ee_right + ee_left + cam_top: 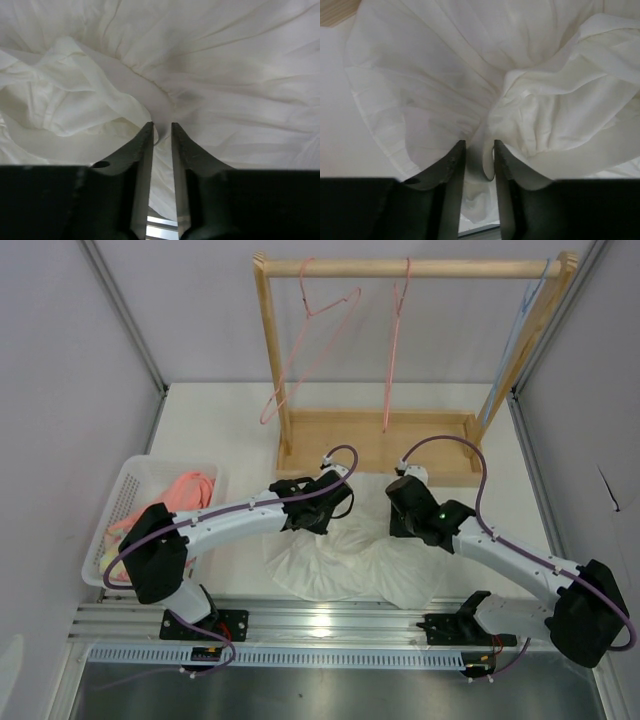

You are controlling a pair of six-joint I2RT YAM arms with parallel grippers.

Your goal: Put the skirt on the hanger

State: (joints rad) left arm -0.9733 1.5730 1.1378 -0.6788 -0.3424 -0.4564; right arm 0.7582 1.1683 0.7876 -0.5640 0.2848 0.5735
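Observation:
The white skirt (350,565) lies bunched on the table between the two arms, near the front edge. My left gripper (335,502) is over its left part. In the left wrist view the left gripper (479,145) is closing on a fold of the skirt (445,75). My right gripper (405,505) is over the skirt's right part. In the right wrist view the right gripper (161,126) is closing on the skirt's gathered fabric (225,75). The pale salmon-pink hanger (305,350) hangs tilted at the left of the rack's rail.
A wooden rack (380,430) stands at the back of the table. A deeper pink hanger (396,350) hangs at its middle and a light blue one (515,340) at its right end. A white basket (130,480) with pink and yellow clothes (185,490) sits at the left.

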